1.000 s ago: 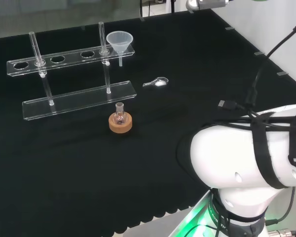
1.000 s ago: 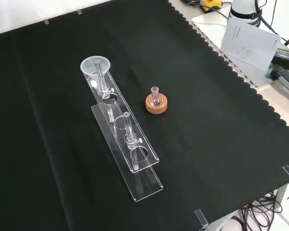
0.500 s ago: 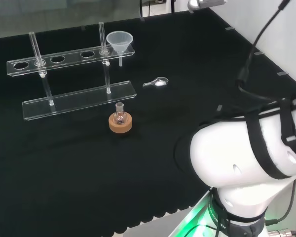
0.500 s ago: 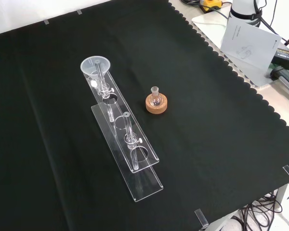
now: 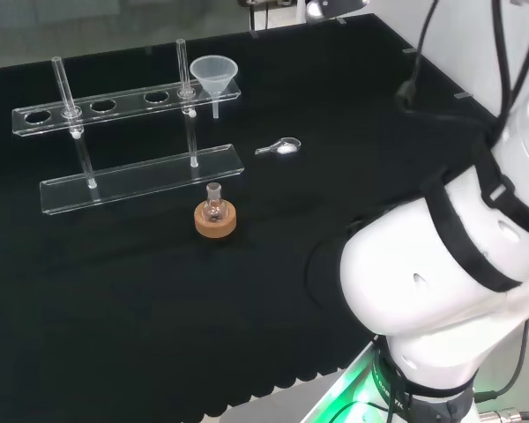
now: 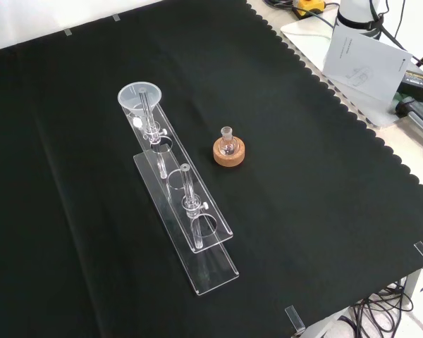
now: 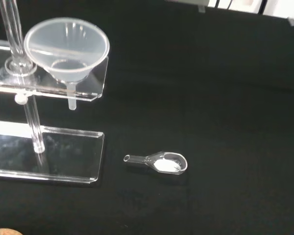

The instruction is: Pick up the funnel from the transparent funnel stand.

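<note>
Funnel: clear plastic cone-shaped funnel (image 5: 214, 75) seated in the end hole of the transparent two-tier funnel stand (image 5: 141, 181), stem hanging below the top shelf.
Stand: flat clear plates joined by thin upright rods, on the black cloth counter (image 5: 115, 291).
Flask: small round glass flask on a cork ring (image 5: 215, 217), near the stand.
Scoop: small clear scoop (image 7: 158, 162) holding white powder.
Hand: empty, high above the counter; whether it is open or closed cannot be told.
Arm: white rounded links (image 5: 441, 282) bent at the head view's right.

- A laboratory bench, draped in black cloth (image 6: 324, 183) with a scalloped edge.
- Clear labware stands on it: a transparent funnel stand (image 5: 128, 106) carrying a funnel (image 5: 213, 74), and a small flask (image 6: 228, 144) on a cork ring (image 6: 229, 154).
- A small clear scoop (image 7: 159, 162) holds white powder (a chemistry touch).
- Cables (image 6: 381, 310) hang at the bench's edge.
</note>
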{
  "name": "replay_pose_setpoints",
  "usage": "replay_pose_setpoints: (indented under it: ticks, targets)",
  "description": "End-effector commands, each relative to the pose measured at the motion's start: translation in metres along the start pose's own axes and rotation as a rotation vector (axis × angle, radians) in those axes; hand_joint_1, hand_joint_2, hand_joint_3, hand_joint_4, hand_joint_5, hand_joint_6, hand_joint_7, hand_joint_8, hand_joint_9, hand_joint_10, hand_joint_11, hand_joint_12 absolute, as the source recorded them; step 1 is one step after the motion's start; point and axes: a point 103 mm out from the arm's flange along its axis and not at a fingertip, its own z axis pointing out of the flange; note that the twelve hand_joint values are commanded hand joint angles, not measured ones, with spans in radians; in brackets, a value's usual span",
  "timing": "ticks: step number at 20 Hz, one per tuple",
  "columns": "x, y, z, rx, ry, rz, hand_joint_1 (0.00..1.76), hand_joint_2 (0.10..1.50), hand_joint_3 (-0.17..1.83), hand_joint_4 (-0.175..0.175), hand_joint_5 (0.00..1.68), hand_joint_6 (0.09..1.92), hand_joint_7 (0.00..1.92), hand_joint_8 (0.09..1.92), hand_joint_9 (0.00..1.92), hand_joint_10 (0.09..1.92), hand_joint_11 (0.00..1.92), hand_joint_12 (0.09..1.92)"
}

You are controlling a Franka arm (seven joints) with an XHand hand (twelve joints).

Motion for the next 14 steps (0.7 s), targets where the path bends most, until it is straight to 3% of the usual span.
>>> replay_pose_setpoints:
  ticks: [1, 6, 12, 14]
  targets:
    - [0.041, 0.052, 0.014, 0.016, -0.086, -0.023, 0.23, 1.04, 0.3, 0.034, 0.1, 0.09, 0.01, 0.35, 0.11, 0.67, 0.0, 1.43]
    - [0.058, 0.073, 0.03, 0.088, -0.096, -0.008, 0.33, 0.98, 0.27, 0.038, 0.06, 0.09, 0.0, 0.27, 0.07, 0.68, 0.0, 1.42]
    - [0.082, 0.089, 0.043, 0.136, -0.093, -0.039, 0.43, 0.88, 0.24, 0.038, 0.0, 0.09, 0.0, 0.19, 0.04, 0.7, 0.0, 1.43]
    - [0.079, 0.094, 0.047, 0.156, -0.073, -0.044, 0.44, 0.86, 0.24, 0.037, 0.0, 0.09, 0.0, 0.19, 0.03, 0.71, 0.0, 1.44]
